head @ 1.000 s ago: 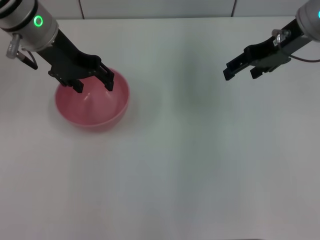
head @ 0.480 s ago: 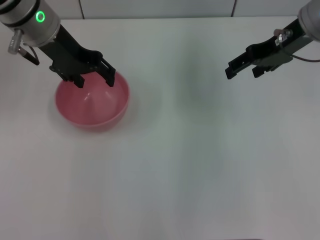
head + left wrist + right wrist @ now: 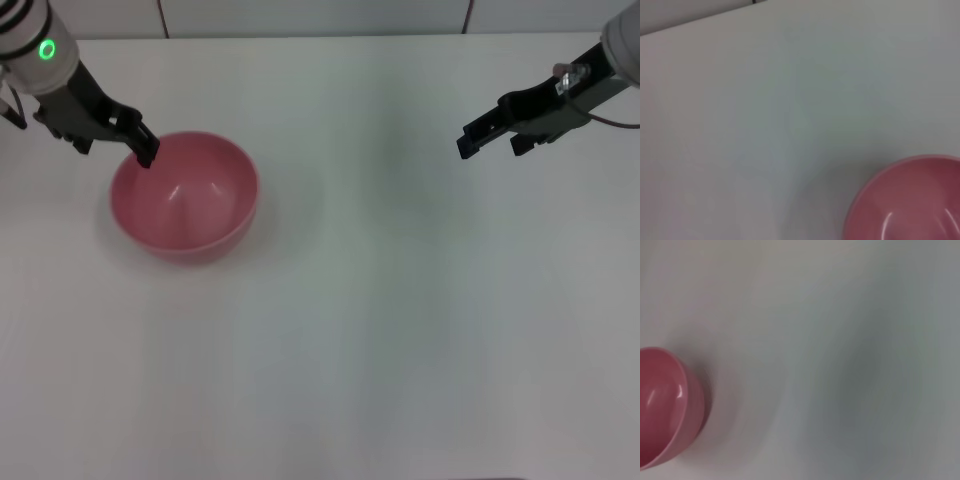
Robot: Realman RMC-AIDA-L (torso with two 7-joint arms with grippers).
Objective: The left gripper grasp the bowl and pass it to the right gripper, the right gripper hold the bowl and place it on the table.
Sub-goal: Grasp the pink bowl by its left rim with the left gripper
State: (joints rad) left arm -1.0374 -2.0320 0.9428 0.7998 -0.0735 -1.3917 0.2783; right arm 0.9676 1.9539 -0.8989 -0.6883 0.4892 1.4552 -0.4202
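Left gripper [image 3: 118, 138] sits at the far-left rim of the bowl [image 3: 185, 208], arm with green ring light running off toward the far-left corner. One dark fingertip [image 3: 146, 151] is clearly seen, touching or just over the bowl's rim on the far-left side; a second finger is visible well apart from it, so this claw is spread. Nothing is clamped on the rim that can be confirmed.

Bowl: pink-red, upright, empty, glossy inside, resting flat on the table [image 3: 360, 330]. Left wrist view shows part of the bowl [image 3: 907, 200] on bare white surface; no fingers of that arm visible there.

Right gripper [image 3: 490, 138] is well apart from the bowl, far to its right and slightly farther back, above the table. Its two slim black fingers point toward the bowl, with a visible gap between them: apart, holding nothing. Right wrist view shows the bowl [image 3: 665, 410] at a distance.

Surface: plain matte white. Beyond the table's far edge, a pale panelled wall [image 3: 320, 15]
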